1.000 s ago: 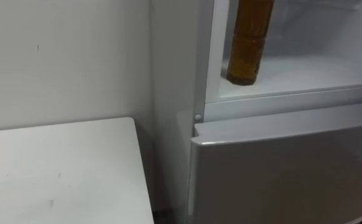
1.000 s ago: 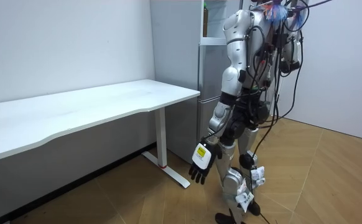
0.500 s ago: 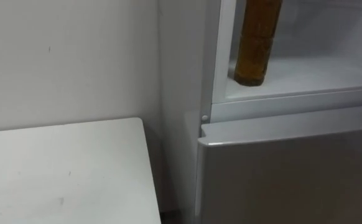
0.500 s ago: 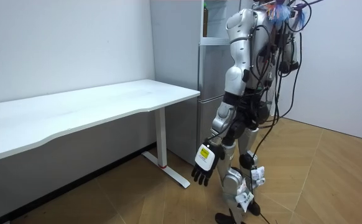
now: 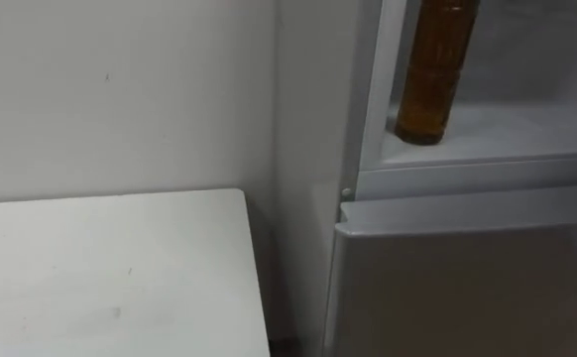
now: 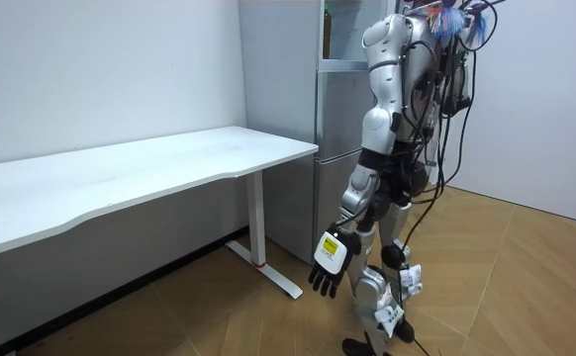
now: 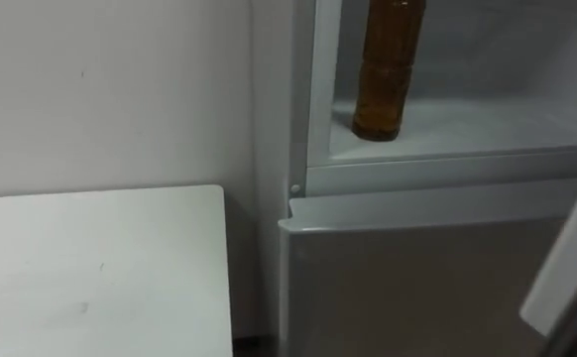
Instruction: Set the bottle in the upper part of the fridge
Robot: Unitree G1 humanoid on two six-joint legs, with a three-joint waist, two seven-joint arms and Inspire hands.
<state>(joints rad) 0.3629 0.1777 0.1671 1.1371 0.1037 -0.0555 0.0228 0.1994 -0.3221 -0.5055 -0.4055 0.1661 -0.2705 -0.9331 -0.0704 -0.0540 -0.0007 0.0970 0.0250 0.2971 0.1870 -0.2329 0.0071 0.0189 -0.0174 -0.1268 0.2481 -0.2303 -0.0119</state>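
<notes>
Amber-brown ribbed plastic bottle [image 5: 435,71]: upright on the shelf of the white fridge's [image 5: 467,283] open upper compartment | left hand [image 6: 330,265]: arm hanging beside the thigh, fingers released, empty.

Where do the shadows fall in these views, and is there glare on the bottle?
Left eye view: a dark shadow fills the gap between the table and the fridge; the bottle shows no strong glare. Room view: deep shade lies under the table, while the wall above it is evenly lit.
</notes>
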